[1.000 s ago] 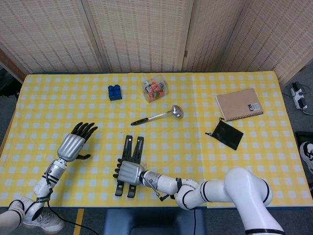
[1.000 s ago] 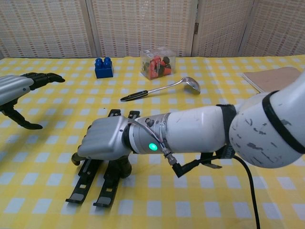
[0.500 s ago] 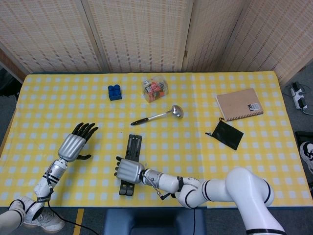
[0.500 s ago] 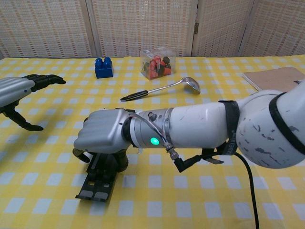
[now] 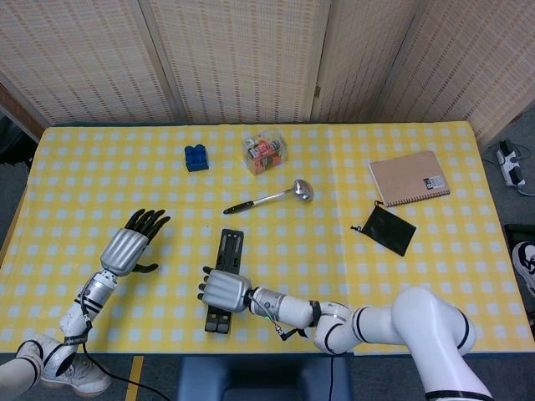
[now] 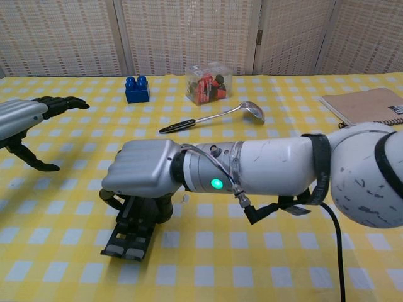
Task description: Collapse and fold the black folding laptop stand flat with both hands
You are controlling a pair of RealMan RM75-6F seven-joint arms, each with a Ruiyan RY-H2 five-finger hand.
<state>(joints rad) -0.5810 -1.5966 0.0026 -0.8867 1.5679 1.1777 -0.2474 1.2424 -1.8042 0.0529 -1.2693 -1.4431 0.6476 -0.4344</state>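
The black folding laptop stand lies on the yellow checked cloth near the front edge, its two bars closed together side by side. My right hand sits over the stand's near half, fingers curled down around it and gripping it. My left hand hovers to the left of the stand, apart from it, fingers spread and holding nothing.
A metal ladle lies behind the stand. Further back stand a blue block and a clear box of small items. A notebook and a black pouch lie to the right.
The stand's two bars, spread apart a second ago, are now pressed together. My right hand shifted slightly right while holding it. The left hand barely moved.
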